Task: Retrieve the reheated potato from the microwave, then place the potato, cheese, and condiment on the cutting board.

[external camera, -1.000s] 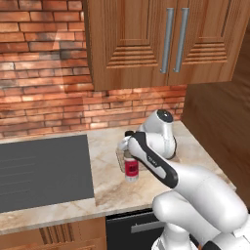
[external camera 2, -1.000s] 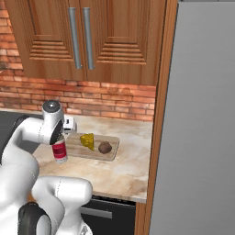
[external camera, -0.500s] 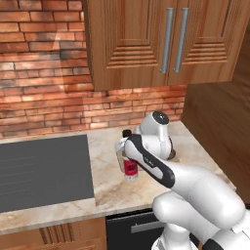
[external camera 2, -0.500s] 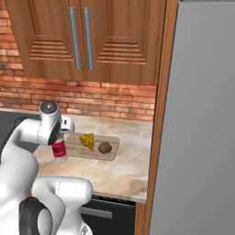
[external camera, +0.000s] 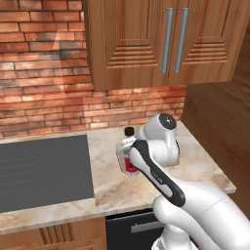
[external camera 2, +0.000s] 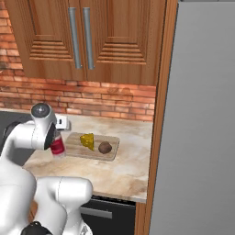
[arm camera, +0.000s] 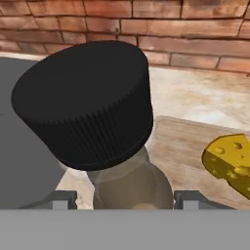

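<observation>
The small clear condiment bottle with black ribbed cap, pale contents and red label [external camera: 129, 160] stands upright on the beige marbled stone counter [external camera: 205, 168], just beside the left short edge of the light tan rectangular wooden cutting board [external camera 2: 73, 149], not on it as far as the right base view shows. The two-finger dark gripper [arm camera: 119, 197] straddles the bottle body below the neck; in the hand view one dark finger tip [arm camera: 61, 199] sits at about 6 o'clock of the cap and the other at about 4 o'clock, each right against the glass, so the fingers look clamped on the bottle. The cap [arm camera: 85, 105] looms large near the centre of that view. On the board, the small yellow triangular cheese wedge with holes [external camera 2: 87, 140] lies toward the middle, and the small dull brown oval potato [external camera 2: 105, 147] rests at about 4 o'clock of it, near but apart. In the hand view the cheese appears at 4 o'clock of the cap. The dark grey flat cooktop [external camera: 44, 171] lies at 9 o'clock of the bottle in the left base view. Red brick wall [external camera: 44, 97] runs behind the counter, with brown wooden cabinet doors carrying metal bar handles [external camera: 175, 39] above.
</observation>
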Available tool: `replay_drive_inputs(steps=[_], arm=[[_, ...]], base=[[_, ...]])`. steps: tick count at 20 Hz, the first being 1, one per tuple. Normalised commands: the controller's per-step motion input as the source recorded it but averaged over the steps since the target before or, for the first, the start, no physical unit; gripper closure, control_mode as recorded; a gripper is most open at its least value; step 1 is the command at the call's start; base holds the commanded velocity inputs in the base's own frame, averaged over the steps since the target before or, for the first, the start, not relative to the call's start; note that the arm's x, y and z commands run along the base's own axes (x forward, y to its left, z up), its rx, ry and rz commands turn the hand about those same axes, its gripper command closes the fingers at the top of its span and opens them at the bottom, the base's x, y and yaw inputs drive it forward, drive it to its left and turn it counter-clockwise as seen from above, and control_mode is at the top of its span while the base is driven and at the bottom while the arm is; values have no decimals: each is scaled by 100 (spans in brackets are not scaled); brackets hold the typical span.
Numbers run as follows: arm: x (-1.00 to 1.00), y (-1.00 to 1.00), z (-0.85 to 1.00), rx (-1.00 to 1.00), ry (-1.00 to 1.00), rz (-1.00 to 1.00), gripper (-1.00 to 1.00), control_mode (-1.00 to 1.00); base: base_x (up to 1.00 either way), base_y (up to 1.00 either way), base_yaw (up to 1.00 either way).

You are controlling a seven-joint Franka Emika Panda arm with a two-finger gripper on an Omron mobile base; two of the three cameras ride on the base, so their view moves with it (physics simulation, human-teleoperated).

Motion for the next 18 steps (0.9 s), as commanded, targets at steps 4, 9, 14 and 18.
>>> replay_drive_inputs(steps=[4, 9, 14, 18], arm=[[-13, -1, 69, 2, -16, 0, 100, -100], [13, -2, 49, 0, -7, -1, 100, -100], [45, -1, 11, 0, -2, -3, 100, -100], [50, -3, 0, 0, 0, -4, 100, -100]], base=[[0, 0, 0], [0, 0, 0], [0, 0, 0], [0, 0, 0]])
